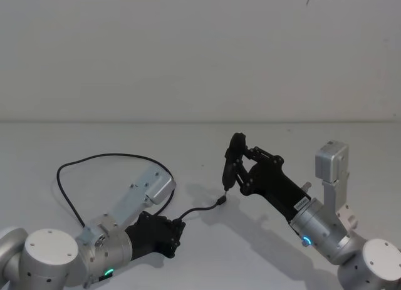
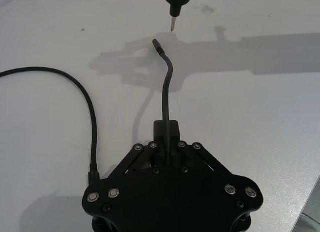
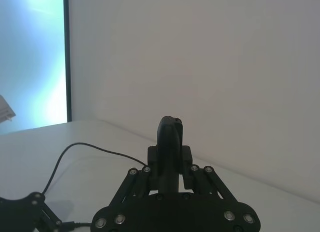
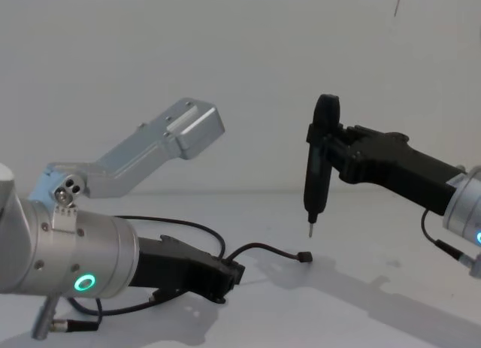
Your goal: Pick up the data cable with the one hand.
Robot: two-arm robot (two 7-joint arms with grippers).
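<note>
Here the left tool (image 2: 166,134) pinches the data cable (image 2: 166,86), its loop partly hidden; right tool (image 4: 334,149) grips a black driver (image 4: 313,186).

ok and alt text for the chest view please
The left gripper, low over the table, is shut on the data cable near one end, its short free end and plug curving rightward. The right gripper holds a black pen-like tool upright, tip near that plug.

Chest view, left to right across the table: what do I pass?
The left gripper, shut on the data cable → the cable's free end with its plug → a black pen-shaped tool, tip down, held in the right gripper.
</note>
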